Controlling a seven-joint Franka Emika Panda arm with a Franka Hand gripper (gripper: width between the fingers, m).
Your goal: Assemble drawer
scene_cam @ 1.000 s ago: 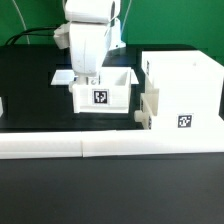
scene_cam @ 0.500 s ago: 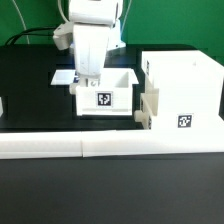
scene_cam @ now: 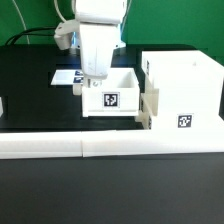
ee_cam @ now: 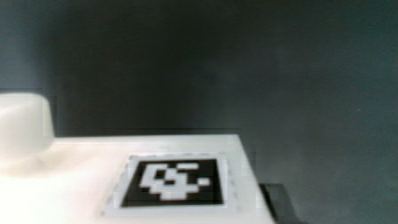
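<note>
A small white drawer tray (scene_cam: 112,98) with a black-and-white tag on its front wall is held above the black table, just off the exterior view's left of the large white hollow case (scene_cam: 185,92). My gripper (scene_cam: 93,84) reaches down at the tray's left wall and is shut on it. Another white tray part (scene_cam: 151,108) with a small knob sits at the case's left face. In the wrist view a tagged white tray surface (ee_cam: 178,182) and a white knob (ee_cam: 22,125) fill the foreground; one dark finger (ee_cam: 274,203) shows beside the tag.
The marker board (scene_cam: 63,76) lies flat behind the tray on the exterior view's left. Long low white border bars (scene_cam: 100,148) run along the front of the table. A white piece (scene_cam: 2,105) shows at the left edge. Cables hang behind the arm.
My gripper and the small tray have moved together toward the exterior view's right, closer to the large case. The case has not moved.
</note>
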